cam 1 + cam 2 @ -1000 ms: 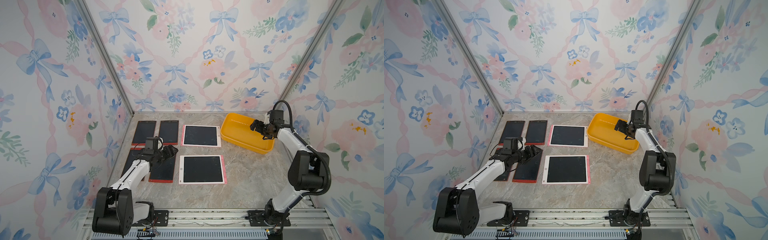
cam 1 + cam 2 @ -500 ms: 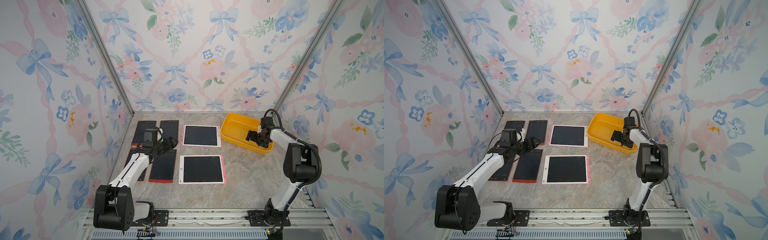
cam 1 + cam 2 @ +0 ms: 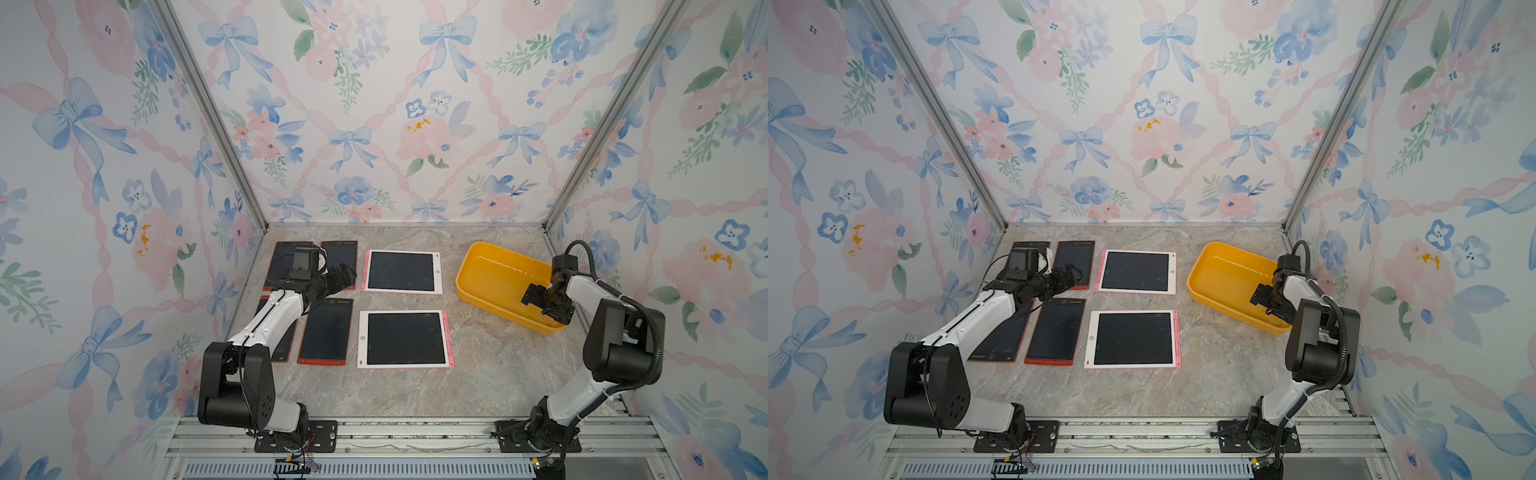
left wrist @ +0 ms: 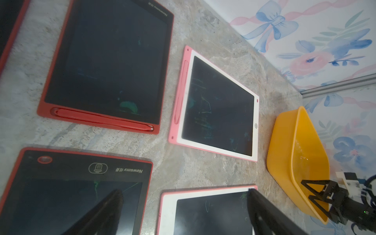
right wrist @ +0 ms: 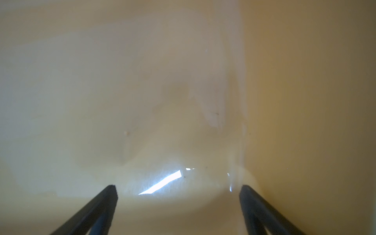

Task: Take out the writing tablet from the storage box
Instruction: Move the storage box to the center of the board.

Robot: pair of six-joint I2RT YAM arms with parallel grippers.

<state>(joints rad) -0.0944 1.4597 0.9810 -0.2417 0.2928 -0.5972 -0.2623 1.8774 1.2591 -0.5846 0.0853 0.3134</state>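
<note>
Looks like the closing step, judging by the storage box (image 3: 494, 276): bare yellow floor, nothing inside, in both top views and the right wrist view. Down inside the box, at the end nearest its own arm: the right gripper (image 5: 178, 189), spread wide, gripping nothing. Well apart from the box, above the red-framed tablets (image 3: 326, 332): the left gripper (image 4: 184, 191), likewise spread wide and empty.

Next, probably: lift the right gripper clear of the rim without dragging the box, then draw both arms back. Calls for no further grasp.

Count: one box, two arms, six writing tablets (image 3: 1133, 338), all flat on the marble table (image 3: 478, 374) outside the box. Nearest the box, two pink-framed tablets (image 3: 402, 271); beyond those, four red-framed, in two rows of two.
</note>
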